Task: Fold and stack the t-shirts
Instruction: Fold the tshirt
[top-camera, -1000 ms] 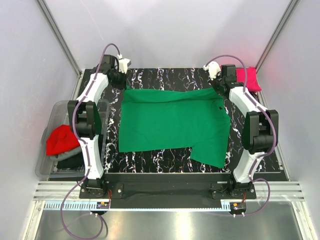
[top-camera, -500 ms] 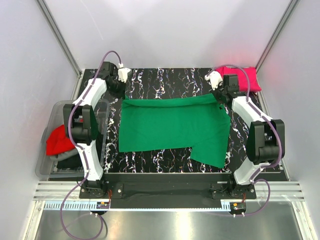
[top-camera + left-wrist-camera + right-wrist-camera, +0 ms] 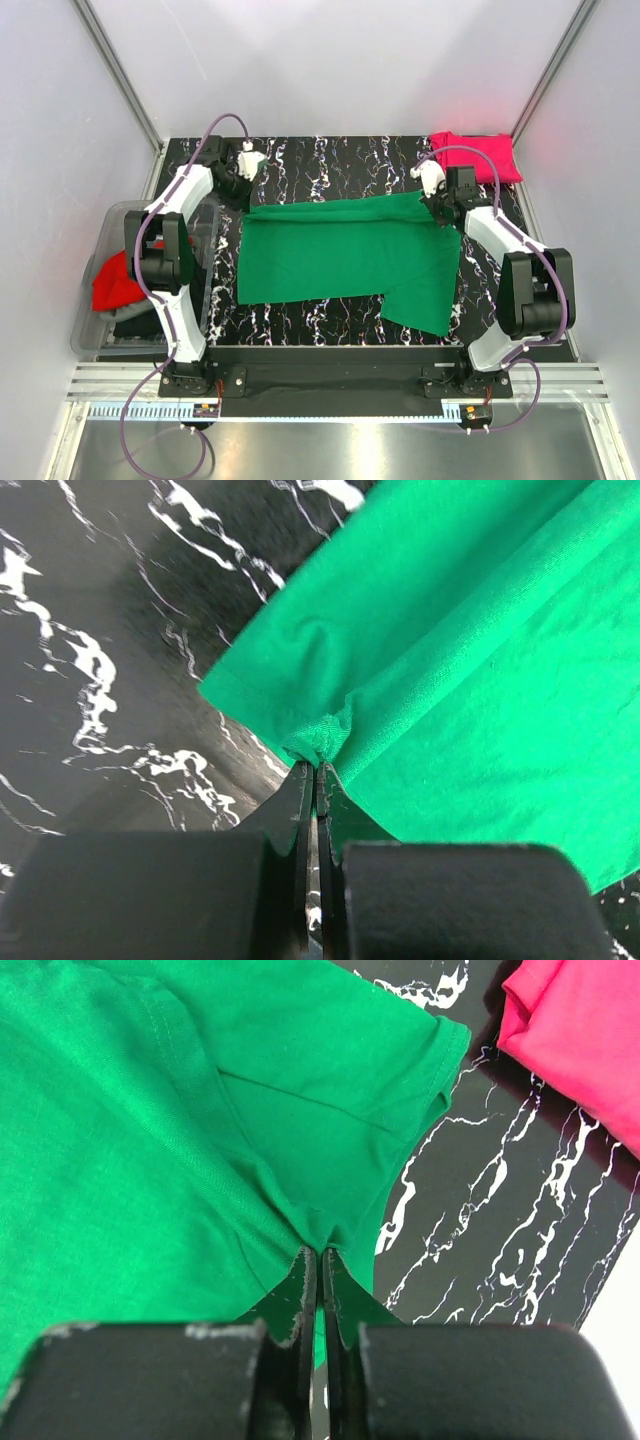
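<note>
White arms with black joints, purple cables.

The top view looks steeply down from above and behind the arm bases, wide enough to take in the whole marbled surface, with its near edge at the bottom. Each wrist view sits very close, looking out past its own jaws: the left at the far-left corner of the green t-shirt, the right at its far-right sleeve and the magenta t-shirt. All three share that shirt's far edge.
</note>
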Tool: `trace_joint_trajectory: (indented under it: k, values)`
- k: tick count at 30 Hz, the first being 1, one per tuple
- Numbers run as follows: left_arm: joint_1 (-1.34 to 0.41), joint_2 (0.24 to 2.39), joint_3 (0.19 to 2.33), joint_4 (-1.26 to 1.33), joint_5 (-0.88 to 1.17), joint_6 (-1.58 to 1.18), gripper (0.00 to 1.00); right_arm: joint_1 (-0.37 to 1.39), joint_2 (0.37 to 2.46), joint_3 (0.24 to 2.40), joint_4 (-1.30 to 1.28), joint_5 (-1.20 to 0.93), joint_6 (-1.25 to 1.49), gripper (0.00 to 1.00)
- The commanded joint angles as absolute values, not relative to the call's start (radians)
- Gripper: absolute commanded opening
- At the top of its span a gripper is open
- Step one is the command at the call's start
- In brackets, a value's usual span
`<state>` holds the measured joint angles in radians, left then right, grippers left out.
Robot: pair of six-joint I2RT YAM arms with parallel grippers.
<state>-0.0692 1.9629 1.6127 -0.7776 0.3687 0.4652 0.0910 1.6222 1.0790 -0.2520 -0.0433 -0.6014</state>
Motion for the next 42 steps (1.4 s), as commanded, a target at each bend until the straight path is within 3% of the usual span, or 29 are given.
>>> trace_joint_trajectory:
  k: [1, 5, 7, 8, 11, 18, 19, 23, 26, 30, 42]
  values:
    - [-0.063, 1.930, 1.595, -0.778, 0.385, 0.511, 0.00, 0.089, 1.578, 1.059, -0.232, -0.054, -0.580, 0.00]
    - [-0.061, 1.930, 1.595, -0.817, 0.365, 0.509, 0.00, 0.087, 1.591, 1.049, -0.256, -0.072, -0.574, 0.02]
    - [-0.058, 1.928, 1.603, -0.842, 0.362, 0.508, 0.04, 0.087, 1.611, 1.086, -0.355, -0.122, -0.566, 0.16]
    - [-0.054, 1.922, 1.609, -0.854, 0.365, 0.508, 0.06, 0.089, 1.617, 1.103, -0.401, -0.150, -0.571, 0.28]
    - [-0.043, 1.881, 1.624, -0.861, 0.390, 0.508, 0.11, 0.087, 1.595, 1.138, -0.459, -0.196, -0.566, 0.36]
    - [-0.043, 1.833, 1.700, -0.871, 0.468, 0.548, 0.22, 0.087, 1.681, 1.273, -0.460, -0.245, -0.607, 0.37]
    - [-0.043, 1.830, 1.709, -0.877, 0.469, 0.549, 0.27, 0.087, 1.702, 1.305, -0.463, -0.247, -0.612, 0.37]
    - [-0.043, 1.815, 1.698, -0.887, 0.471, 0.542, 0.29, 0.089, 1.792, 1.382, -0.468, -0.270, -0.621, 0.37]
    - [-0.052, 1.865, 1.733, -0.894, 0.477, 0.508, 0.28, 0.089, 1.868, 1.452, -0.477, -0.297, -0.612, 0.35]
    - [-0.067, 1.978, 1.782, -0.908, 0.462, 0.488, 0.17, 0.089, 1.962, 1.554, -0.558, -0.385, -0.611, 0.34]
    - [-0.077, 2.158, 1.861, -0.911, 0.408, 0.419, 0.11, 0.089, 2.112, 1.710, -0.587, -0.328, -0.641, 0.32]
